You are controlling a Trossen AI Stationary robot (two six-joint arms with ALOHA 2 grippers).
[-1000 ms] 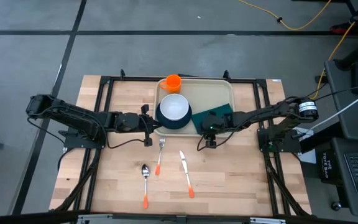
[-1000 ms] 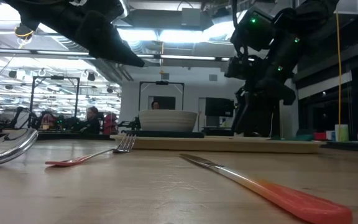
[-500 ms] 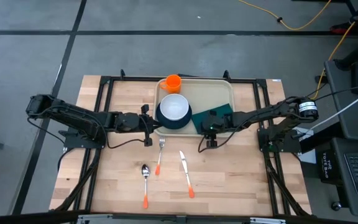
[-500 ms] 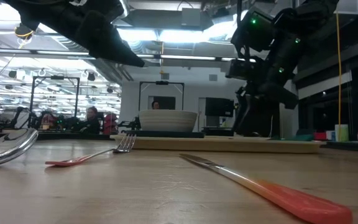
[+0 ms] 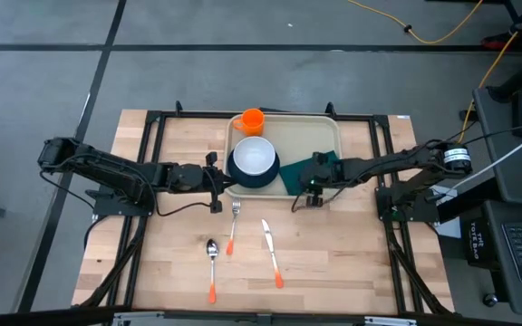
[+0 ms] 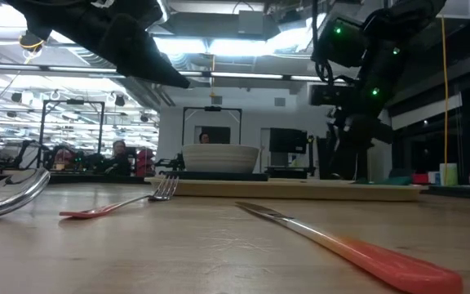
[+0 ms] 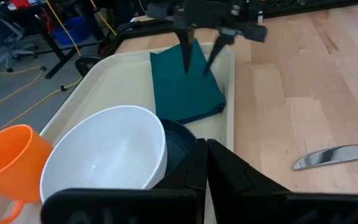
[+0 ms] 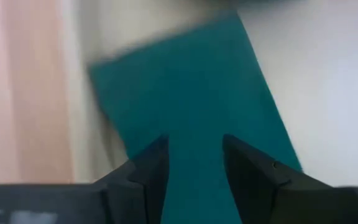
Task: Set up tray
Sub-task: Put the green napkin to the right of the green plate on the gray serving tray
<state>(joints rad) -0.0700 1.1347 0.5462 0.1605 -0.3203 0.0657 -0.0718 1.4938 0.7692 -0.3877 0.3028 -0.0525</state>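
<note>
Grey floor surrounds the pale wooden desk (image 5: 179,272) we work at, with a lit room visible beyond it in the low view. At the far middle of the desk lies the tray (image 5: 326,129), cream with a raised rim. Inside it we see a dark plate (image 5: 243,178) carrying a white bowl (image 5: 255,157) toward its left side, and a dark green napkin (image 5: 290,171) flat on its right side, one corner close to the near rim. An orange cup (image 5: 253,119) sits at the far-left corner; we cannot tell whether it stands inside the rim or on it.

Our right pincer (image 7: 202,45) hangs directly over the napkin with its fingers parted and nothing between them, which we judge suits either a fresh release or a small adjustment of the cloth. Our left pincer (image 7: 206,163) is closed and empty, parked just beside the plate at the tray's near-left edge.

On the bare desk nearer to us lie 3 orange-handled pieces, spoon (image 5: 212,263), fork (image 5: 233,226) and knife (image 5: 271,250), off the tray and, we judge, not yet placed.
</note>
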